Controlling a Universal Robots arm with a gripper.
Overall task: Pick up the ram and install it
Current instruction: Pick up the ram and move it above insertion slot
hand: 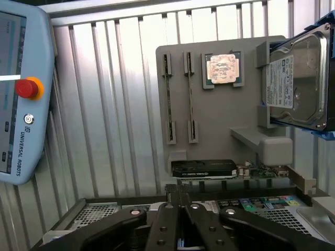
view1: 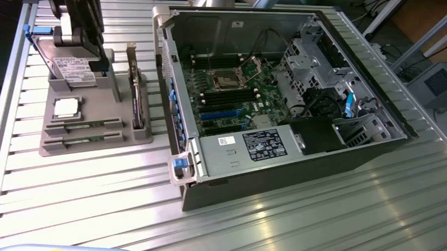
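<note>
Black claw [hand: 180,212] is pinched fully shut with nothing between the fingers. It hangs over the grey plastic holder beside the open black computer case [view1: 279,175]. Neither long thin green circuit-board stick is picked. The first ram stick [hand: 167,99] and second ram stick [hand: 191,97] lie side by side in slots of the grey plastic holder [hand: 220,120] on the ribbed metal bench [hand: 120,104]. A square silver processor chip [hand: 222,68] sits just beside them, and a silver hard drive [hand: 296,78] stands further along the holder.

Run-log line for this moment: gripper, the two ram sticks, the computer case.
gripper: shut, holding nothing | ram: in gray holder slot | twin ram: in neighbouring slot | computer case: open
</note>
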